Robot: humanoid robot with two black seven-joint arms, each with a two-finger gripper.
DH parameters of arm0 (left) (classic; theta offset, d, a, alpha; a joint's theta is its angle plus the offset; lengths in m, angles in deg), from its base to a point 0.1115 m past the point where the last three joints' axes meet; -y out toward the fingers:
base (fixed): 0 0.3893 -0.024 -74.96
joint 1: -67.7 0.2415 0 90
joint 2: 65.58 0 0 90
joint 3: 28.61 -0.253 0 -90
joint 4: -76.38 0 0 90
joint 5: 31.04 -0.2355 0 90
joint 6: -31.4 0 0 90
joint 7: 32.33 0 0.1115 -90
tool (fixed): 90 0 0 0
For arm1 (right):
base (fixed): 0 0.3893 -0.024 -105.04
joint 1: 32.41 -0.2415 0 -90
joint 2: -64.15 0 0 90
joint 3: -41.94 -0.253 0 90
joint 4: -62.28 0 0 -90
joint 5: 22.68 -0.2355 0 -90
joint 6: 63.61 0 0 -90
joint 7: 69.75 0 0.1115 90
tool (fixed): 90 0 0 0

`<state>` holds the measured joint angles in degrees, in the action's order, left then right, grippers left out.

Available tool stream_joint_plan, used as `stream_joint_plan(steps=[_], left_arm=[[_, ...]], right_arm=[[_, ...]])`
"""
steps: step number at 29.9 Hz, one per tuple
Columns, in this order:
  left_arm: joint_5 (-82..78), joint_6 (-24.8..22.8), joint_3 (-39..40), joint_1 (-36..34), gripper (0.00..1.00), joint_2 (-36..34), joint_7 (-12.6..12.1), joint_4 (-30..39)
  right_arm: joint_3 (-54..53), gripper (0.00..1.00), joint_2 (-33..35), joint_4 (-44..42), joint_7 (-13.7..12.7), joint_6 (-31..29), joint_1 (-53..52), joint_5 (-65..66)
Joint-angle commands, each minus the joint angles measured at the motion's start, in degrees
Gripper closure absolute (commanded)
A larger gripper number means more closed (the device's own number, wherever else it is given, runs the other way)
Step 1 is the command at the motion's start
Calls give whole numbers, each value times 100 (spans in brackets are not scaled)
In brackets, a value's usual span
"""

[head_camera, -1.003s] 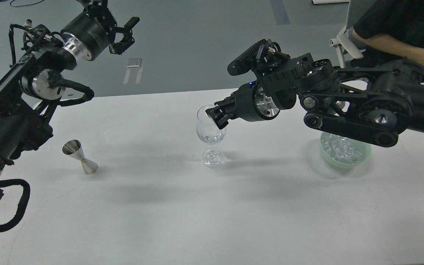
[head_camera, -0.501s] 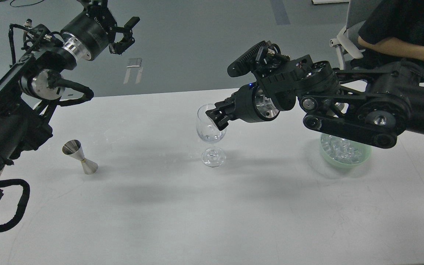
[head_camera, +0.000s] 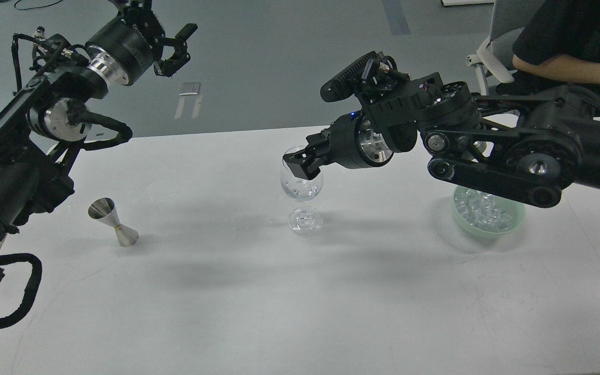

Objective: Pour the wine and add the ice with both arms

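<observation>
From the head view, the white table (head_camera: 227, 312) fills most of the frame, with grey floor beyond its far edge.

The right arm (head_camera: 513, 156) reaches in from the right and stretches leftward over the table. Its tool (head_camera: 300, 167) points down and to the left, with its tip at the rim of a clear stemmed wine glass (head_camera: 301, 187). The tip looks dark and compact, and it cannot be told whether the fingers stand wide or narrow, or whether anything sits between them. The glass stands upright near the middle of the table, with some clear contents low in its bowl; whether these are cubes or liquid is too faint to say.

The ice (head_camera: 482, 208) lies heaped in a pale green bowl (head_camera: 461, 216) on the right side of the table, partly hidden beneath the right arm's forearm and well apart from the glass.

The left arm (head_camera: 34, 120) rises from the left edge, and its tool (head_camera: 177, 47) is held high over the floor past the table's far edge, fingers spread wide with nothing between them.

A metal jigger (head_camera: 112, 221) stands upright on the left part of the table, well apart from the glass.

At the top right corner, a person's bare forearm (head_camera: 571, 70) shows behind the right arm.
</observation>
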<state>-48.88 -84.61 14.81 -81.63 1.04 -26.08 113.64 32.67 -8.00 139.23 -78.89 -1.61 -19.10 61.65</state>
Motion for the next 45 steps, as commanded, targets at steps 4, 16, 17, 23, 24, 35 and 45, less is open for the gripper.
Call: stream_joint_plan(steps=[4, 16, 17, 23, 24, 35, 45], left_arm=[[1, 0, 0, 0, 1, -17, -1, 1], [-8, 0, -9, 9, 1, 1, -1, 0], [-8, 0, -9, 9, 1, 9, -1, -8], [-8, 0, -17, 9, 1, 9, -1, -8], [-8, 0, -17, 9, 1, 1, -1, -8], [1, 35, -9, 105, 1, 9, -1, -17], [80, 150, 9, 334, 1, 228, 174, -271]], right_arm=[[-373, 39, -1, 21, 0, 0, -74, -31], [-2148, 0, 350, -58, 9, 0, -56, -31], [-2428, 0, 420, -101, 9, 0, -47, -31], [-3632, 0, 597, -881, 9, 0, 207, -40], [-3730, 0, 597, -1006, 18, 0, 234, -39], [-5216, 0, 544, -2737, 9, 0, 418, -714], [-5410, 4, 509, -3055, 236, 0, 1744, -3528]])
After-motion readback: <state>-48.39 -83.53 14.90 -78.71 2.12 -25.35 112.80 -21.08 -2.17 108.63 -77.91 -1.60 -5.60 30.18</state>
